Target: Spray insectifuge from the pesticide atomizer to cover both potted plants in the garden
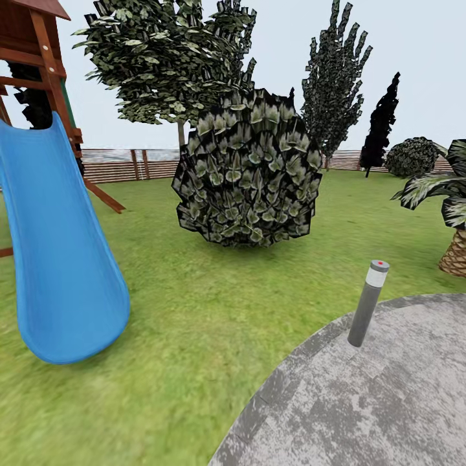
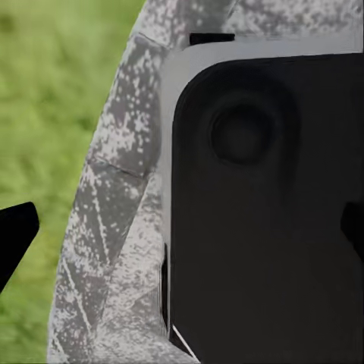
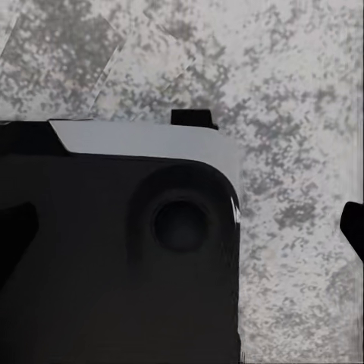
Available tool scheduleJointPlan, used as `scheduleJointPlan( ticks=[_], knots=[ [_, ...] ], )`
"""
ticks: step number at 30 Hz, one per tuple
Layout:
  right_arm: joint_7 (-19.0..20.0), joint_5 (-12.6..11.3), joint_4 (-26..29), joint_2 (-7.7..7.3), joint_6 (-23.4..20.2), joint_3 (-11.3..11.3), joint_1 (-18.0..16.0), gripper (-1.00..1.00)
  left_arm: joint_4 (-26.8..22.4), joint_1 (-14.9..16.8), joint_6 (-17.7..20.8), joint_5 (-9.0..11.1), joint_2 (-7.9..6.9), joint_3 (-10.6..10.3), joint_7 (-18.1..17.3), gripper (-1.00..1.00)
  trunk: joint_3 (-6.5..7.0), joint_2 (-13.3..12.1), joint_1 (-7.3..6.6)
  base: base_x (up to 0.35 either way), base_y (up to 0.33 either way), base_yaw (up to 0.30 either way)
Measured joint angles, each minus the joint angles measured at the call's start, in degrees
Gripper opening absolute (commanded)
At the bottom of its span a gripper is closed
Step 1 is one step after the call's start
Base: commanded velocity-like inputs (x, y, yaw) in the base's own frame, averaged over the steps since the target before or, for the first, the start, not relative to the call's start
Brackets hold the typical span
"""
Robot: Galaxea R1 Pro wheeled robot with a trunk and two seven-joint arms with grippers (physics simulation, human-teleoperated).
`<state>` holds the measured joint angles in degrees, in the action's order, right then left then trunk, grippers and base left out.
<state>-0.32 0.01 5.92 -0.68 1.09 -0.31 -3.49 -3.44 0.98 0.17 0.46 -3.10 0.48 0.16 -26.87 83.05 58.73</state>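
Observation:
The pesticide atomizer and the two potted plants are out of view. The head view looks over the garden lawn [image 1: 207,323] and the edge of the round grey stone patio [image 1: 388,401]. My left gripper [image 2: 182,235] hangs open over the patio rim, its dark fingertips [image 2: 15,239] far apart, with nothing between them but my own black base [image 2: 265,227] below. My right gripper [image 3: 182,231] is likewise open over the patio stone [image 3: 288,91], with one fingertip [image 3: 353,227] at the frame edge.
A blue slide [image 1: 58,246] on a wooden play tower [image 1: 39,52] stands at the left. A large broad-leaved bush [image 1: 249,168] sits ahead on the grass. A grey bollard lamp [image 1: 367,304] stands at the patio's edge, a palm-like plant [image 1: 453,213] at the right, and a slatted fence [image 1: 129,165] behind.

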Motion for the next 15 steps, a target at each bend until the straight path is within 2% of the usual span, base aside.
scheduleJointPlan(
  ticks=[5, 9, 10, 11, 12, 13, 15],
  knots=[
    [0.0, -0.2, 1.6, -1.61, 1.5, 0.0, -0.1, 1.0, -1.7, 1.6, -1.5, 0.1, -1.59, 0.3, 0.0, 1.0, 0.0, 0.0, 0.0, 0.0, 0.0, 0.0],
    [0.0, -0.2, 2.9, -1.5, 2.8, 0.1, -0.1, 1.0, -3.0, 2.9, -2.7, 0.0, -1.28, 0.3, -0.1, 1.0, 0.0, 0.0, 0.0, 0.0, 0.0, 0.0],
    [0.0, -0.2, 4.9, -1.63, 16.2, 0.0, -0.1, 1.0, -10.4, 3.1, -3.6, 0.1, -1.31, 0.3, -0.1, 1.0, -0.02, 0.0, 0.0, 0.0, 0.0, 0.0],
    [0.0, -0.2, 13.4, -1.7, 17.0, 0.0, -0.1, 1.0, -16.1, 8.4, -3.7, 0.1, -1.34, 0.3, -0.1, 1.0, -0.02, 0.0, 0.0, 0.0, 0.0, 0.0],
    [0.0, -0.2, 24.9, -1.82, 17.1, 0.0, -0.2, 1.0, -16.4, 15.5, -3.7, 0.1, -1.46, 0.3, -0.1, 1.0, 0.03, 0.0, 0.0, 0.0, 0.0, 0.0],
    [0.0, -0.2, 27.2, -1.85, 17.2, 0.0, -0.2, 1.0, -16.4, 17.9, -3.7, 0.1, -1.5, 0.3, -0.1, 1.0, 0.01, 0.0, 0.0, 0.0, 0.0, 0.0],
    [0.0, -0.1, 27.5, -1.91, 17.3, -0.1, -0.2, 1.0, -16.3, 12.9, -4.1, 0.0, -1.57, 0.4, -0.2, 1.0, -0.01, 0.0, 0.0, 0.0, 0.0, 0.0]
  ],
)
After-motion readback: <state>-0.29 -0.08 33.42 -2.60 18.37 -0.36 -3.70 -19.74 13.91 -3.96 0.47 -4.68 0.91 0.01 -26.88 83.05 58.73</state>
